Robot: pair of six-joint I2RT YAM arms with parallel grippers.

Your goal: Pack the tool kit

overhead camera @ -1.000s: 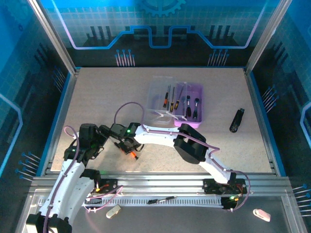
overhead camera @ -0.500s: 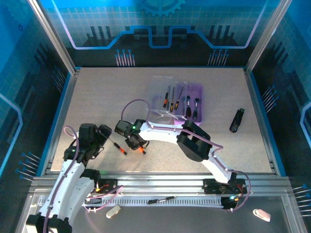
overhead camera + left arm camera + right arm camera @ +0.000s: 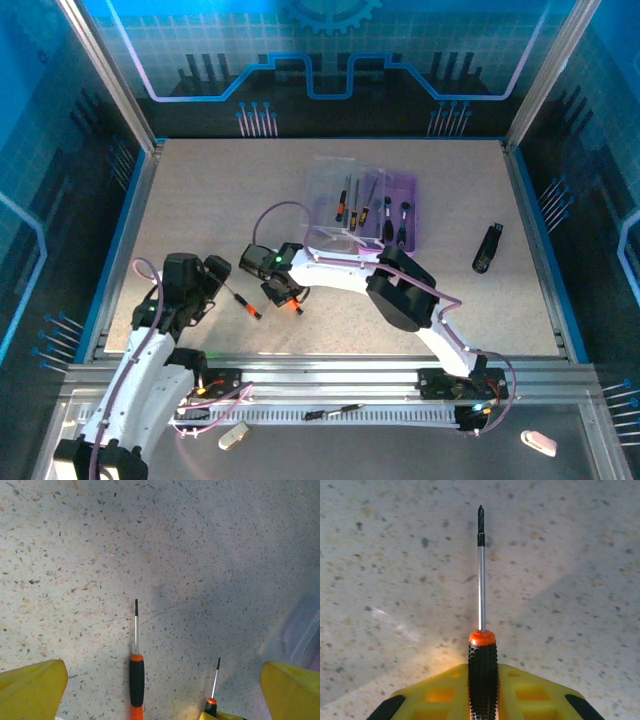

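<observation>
The tool kit's purple case (image 3: 400,215) lies open on the table with its clear lid (image 3: 330,195) folded out to the left. Several black-and-orange screwdrivers lie in it. My right gripper (image 3: 284,293) (image 3: 482,695) is low over the table left of the case, shut on a screwdriver's black handle (image 3: 482,675), with the shaft pointing away. That held screwdriver (image 3: 214,697) also shows in the left wrist view. Another screwdriver (image 3: 242,302) (image 3: 136,672) lies loose on the table between the wide-apart yellow fingers (image 3: 30,690) of my open left gripper (image 3: 215,280) (image 3: 160,695).
A black oblong object (image 3: 487,248) lies to the right of the case. On the front ledge are two white objects (image 3: 233,435) (image 3: 538,442) and one more screwdriver (image 3: 335,411) on the rail. Metal frame posts stand at the table's far corners.
My right gripper has shifted right, away from the left gripper, and its jaws have closed on a screwdriver handle. The loose screwdriver by the left gripper has not moved. The left arm has stayed put.
</observation>
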